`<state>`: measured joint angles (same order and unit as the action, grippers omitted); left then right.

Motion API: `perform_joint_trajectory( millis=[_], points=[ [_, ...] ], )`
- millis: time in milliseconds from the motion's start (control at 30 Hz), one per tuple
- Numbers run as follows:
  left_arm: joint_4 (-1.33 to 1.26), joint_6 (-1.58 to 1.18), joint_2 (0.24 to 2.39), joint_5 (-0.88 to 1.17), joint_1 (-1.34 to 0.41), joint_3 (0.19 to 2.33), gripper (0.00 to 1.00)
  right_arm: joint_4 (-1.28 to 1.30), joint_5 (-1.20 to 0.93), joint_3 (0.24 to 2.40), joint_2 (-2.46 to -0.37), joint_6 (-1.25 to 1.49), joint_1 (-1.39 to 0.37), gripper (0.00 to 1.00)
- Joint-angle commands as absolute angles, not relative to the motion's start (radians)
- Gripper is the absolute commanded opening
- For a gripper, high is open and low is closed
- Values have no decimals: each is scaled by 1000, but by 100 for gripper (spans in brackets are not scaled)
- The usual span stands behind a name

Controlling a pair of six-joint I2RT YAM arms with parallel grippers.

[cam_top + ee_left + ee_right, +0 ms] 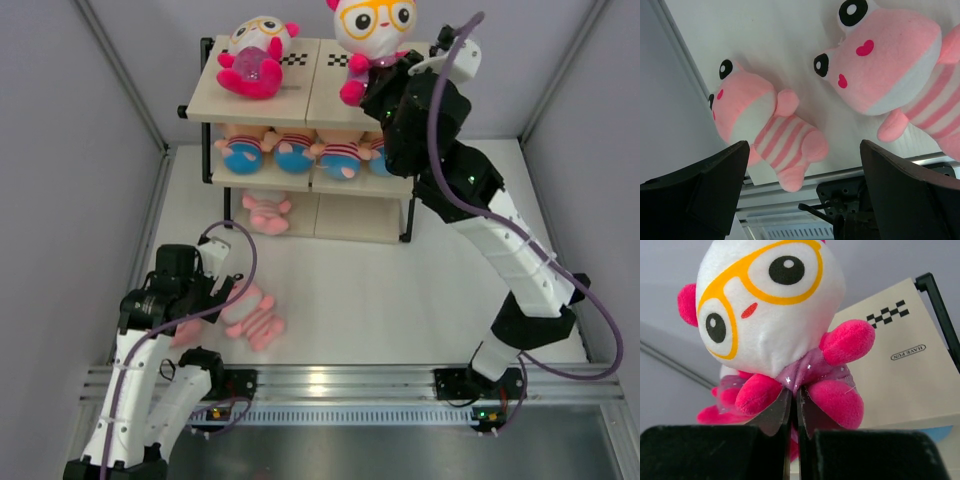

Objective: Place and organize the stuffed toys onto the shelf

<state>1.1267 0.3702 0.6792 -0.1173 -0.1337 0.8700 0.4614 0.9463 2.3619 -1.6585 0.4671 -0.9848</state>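
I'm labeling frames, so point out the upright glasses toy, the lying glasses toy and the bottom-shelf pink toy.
Upright glasses toy (372, 20): top external view, its face.
Lying glasses toy (249, 68): top external view, its glittery belly.
Bottom-shelf pink toy (266, 214): top external view, its body.

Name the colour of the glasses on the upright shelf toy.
The white toy has orange-yellow glasses; best in the right wrist view.

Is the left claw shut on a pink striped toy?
No: the left wrist view shows the left claw wide open, with the pink striped toys lying loose on the table beyond it.
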Motion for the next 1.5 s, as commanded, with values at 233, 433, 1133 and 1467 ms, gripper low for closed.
perform_joint_trajectory(
  millis=[233, 433, 1133, 1467],
  points=[
    [1126, 379, 670, -127, -141, 894, 99, 451, 951, 2364, -1766, 612, -902, 18],
    [1131, 391, 652, -138, -140, 887, 99, 475, 914, 2319, -1764, 701, -867, 36],
    [1120, 367, 686, -80, -140, 851, 99, 139, 1026, 2284, -1663, 178, -1044, 66],
    [1086, 367, 703, -144, -138, 790, 99, 143, 493, 1871, -1406, -75, -1236, 71]
  ],
)
